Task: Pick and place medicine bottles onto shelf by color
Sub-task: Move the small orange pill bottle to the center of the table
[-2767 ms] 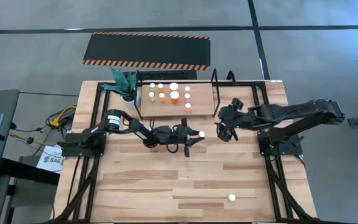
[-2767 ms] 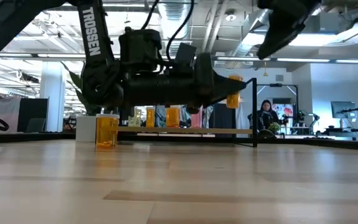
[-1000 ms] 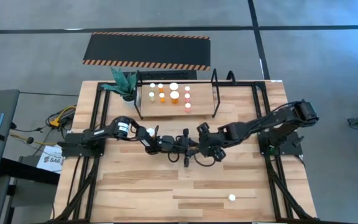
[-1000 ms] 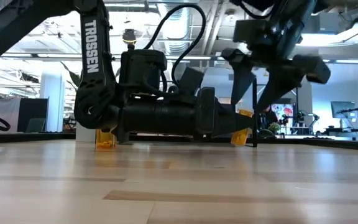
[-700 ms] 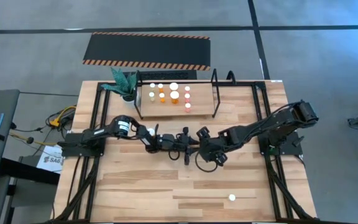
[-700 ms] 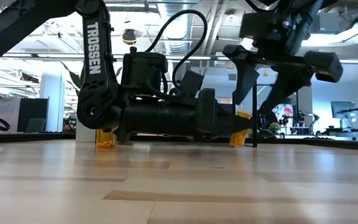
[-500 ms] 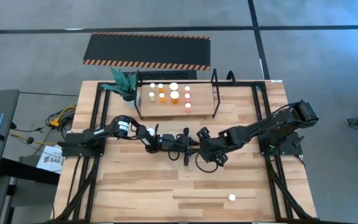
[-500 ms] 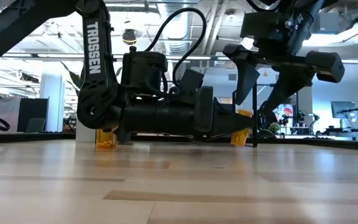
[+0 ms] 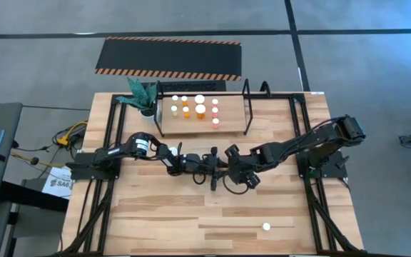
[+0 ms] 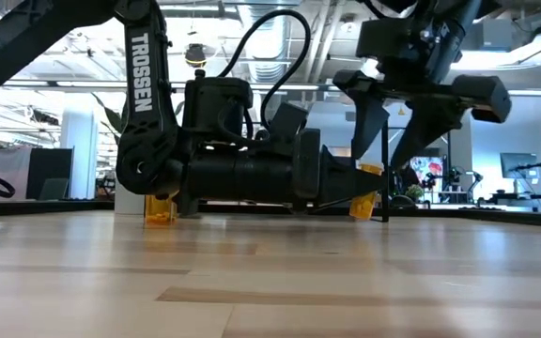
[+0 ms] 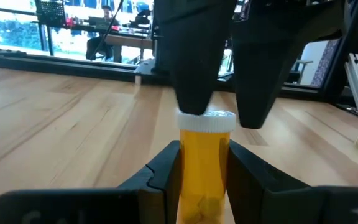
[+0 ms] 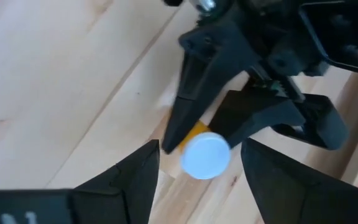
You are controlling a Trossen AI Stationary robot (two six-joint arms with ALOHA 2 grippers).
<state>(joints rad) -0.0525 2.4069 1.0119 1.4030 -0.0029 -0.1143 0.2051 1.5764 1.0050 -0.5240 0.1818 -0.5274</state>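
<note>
Office lighting and distant desks fill the background beyond a light wooden surface (image 9: 191,221), with a black hazard-striped mat (image 9: 168,57) on the floor behind it. White "TROSSEN" lettering runs down the left arm (image 10: 137,70) in the low view; no label can be read on any bottle. At the far left of the surface's back edge stands a green plant (image 9: 141,93) in a white pot, just beside the shelf (image 9: 234,123), a pale board between black hoop uprights that carries white-capped medicine bottles (image 9: 200,100) with yellow, orange and red-pink bodies, in rows. Near the middle of the surface, the left gripper (image 9: 218,168) lies low and level, its fingers (image 11: 160,177) clamped on an amber bottle (image 11: 204,165) with a white cap, held tilted just above the wood. Directly over it hangs the right gripper (image 9: 235,170), its fingers (image 12: 129,177) spread wide on either side of the bottle's cap, gripping nothing. The two arms crowd the centre, meeting tip to tip in front of the shelf. The near half of the surface is bare wood apart from one lone bottle (image 9: 266,227), well apart from both arms toward the right front.
</note>
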